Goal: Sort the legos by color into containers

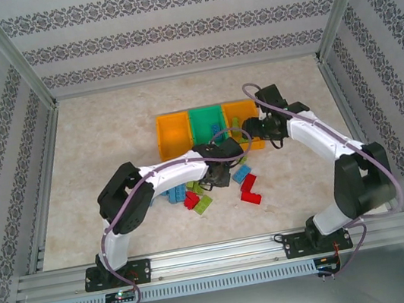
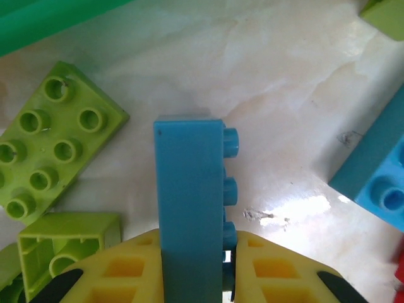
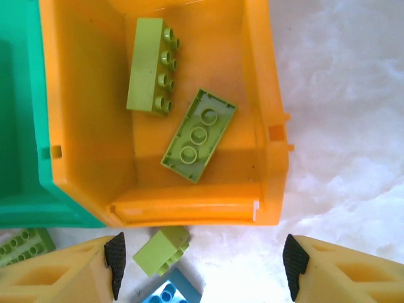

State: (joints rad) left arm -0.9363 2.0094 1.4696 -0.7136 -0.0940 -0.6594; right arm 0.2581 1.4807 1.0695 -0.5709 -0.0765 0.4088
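- Two arms are standing at the bottom of the top view. The left arm (image 1: 153,181) is reaching right toward the centre, and the right arm (image 1: 323,140) is bending up and to the left.
- The loose legos (image 1: 248,190) are lying on the table (image 1: 107,136) just below the centre of the top view. Three are red. The blue and lime ones are partly under the left arm and too hidden to count.
- The left gripper (image 2: 196,252) is clamping one blue brick (image 2: 189,189) between its two yellow fingers (image 2: 126,268). The brick is standing on edge with its studs pointing to the frame's right.
- Beside it at frame left, two lime pieces are lying on the table: a flat lime brick (image 2: 50,164) studs-up and an overturned lime brick (image 2: 63,243). A second blue brick (image 2: 379,170) is lying at the right edge.
- The right gripper (image 3: 203,268) is hanging open and holding nothing, its two black pads (image 3: 115,265) set wide apart along the lower edge. One small lime brick (image 3: 161,249) is lying on the table between them.
- Three containers are sitting in a joined row above the centre of the top view: a left orange bin (image 1: 172,129), a green bin (image 1: 204,116) and a right orange bin (image 3: 82,126).
- The right orange bin is holding two lime bricks, one on its side (image 3: 151,66) and one upside down (image 3: 199,136).
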